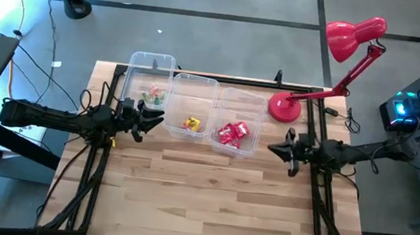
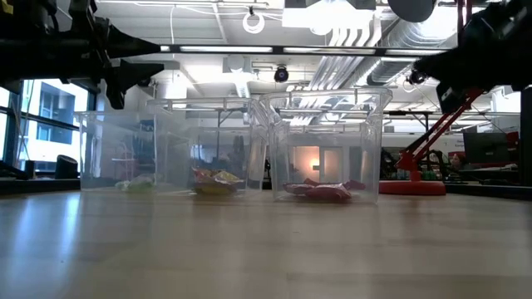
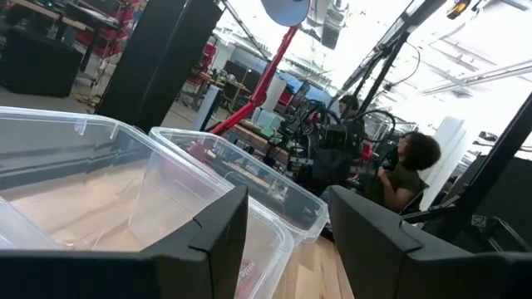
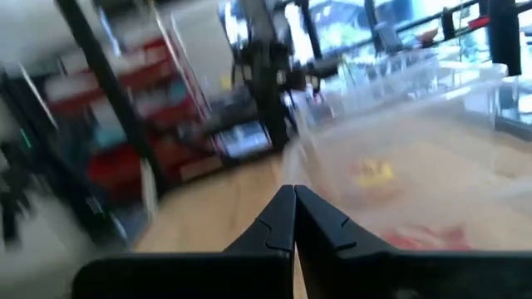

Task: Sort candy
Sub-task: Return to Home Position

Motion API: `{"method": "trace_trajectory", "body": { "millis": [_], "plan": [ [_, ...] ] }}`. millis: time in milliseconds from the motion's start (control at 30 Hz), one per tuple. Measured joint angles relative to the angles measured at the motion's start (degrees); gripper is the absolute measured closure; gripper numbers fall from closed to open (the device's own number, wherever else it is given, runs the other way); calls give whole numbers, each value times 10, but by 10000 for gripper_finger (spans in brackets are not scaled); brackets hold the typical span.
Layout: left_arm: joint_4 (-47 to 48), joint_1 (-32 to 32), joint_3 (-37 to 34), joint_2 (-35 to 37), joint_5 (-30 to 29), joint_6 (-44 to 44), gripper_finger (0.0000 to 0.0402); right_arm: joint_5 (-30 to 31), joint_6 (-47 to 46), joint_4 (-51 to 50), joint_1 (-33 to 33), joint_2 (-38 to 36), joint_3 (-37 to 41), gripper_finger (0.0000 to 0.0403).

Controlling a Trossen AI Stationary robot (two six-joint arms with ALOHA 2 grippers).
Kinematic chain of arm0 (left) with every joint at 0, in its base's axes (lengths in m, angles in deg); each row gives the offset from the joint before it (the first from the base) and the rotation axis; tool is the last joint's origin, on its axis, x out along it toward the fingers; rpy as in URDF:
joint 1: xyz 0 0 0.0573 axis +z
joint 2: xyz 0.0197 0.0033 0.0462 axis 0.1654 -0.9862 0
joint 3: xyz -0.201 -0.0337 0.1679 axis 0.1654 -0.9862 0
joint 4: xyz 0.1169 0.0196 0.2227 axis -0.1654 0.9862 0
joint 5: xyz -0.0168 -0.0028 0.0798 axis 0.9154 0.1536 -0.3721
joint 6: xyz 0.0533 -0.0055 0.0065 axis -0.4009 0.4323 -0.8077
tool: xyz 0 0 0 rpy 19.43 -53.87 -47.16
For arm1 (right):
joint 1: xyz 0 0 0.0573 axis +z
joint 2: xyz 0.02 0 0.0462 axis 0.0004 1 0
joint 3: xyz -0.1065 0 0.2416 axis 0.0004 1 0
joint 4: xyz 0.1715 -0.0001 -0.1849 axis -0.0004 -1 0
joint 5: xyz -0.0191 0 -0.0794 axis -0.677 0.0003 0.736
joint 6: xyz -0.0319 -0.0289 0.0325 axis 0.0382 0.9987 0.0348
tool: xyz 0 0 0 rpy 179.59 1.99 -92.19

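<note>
Fingers [image 3: 216, 241] of the left gripper [image 1: 157, 117] gape; right gripper [image 1: 272, 148] pinched closed.

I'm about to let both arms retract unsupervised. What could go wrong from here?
The open left hand hovers close to the rims of the left clear plastic bin and the middle clear plastic bin; a low or sideways pull-back could knock them. The shut right hand is near the right clear plastic bin, and the red desk lamp stands close beside that arm, so a wide swing might clip it.
</note>
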Motion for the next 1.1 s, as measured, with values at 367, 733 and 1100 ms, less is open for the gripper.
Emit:
{"method": "trace_trajectory", "body": {
  "millis": [367, 733, 1100],
  "plan": [
    [0, 0, 0, 0, 0, 0, 238, 115, -59, -155, -1, 12, 0, 403],
    [0, 0, 0, 0, 0, 0, 238, 114, -75, -161, -1, 15, 0, 403],
    [0, 0, 0, 0, 0, 0, 238, 112, -75, -162, -1, 15, -1, 403]
  ]
}}
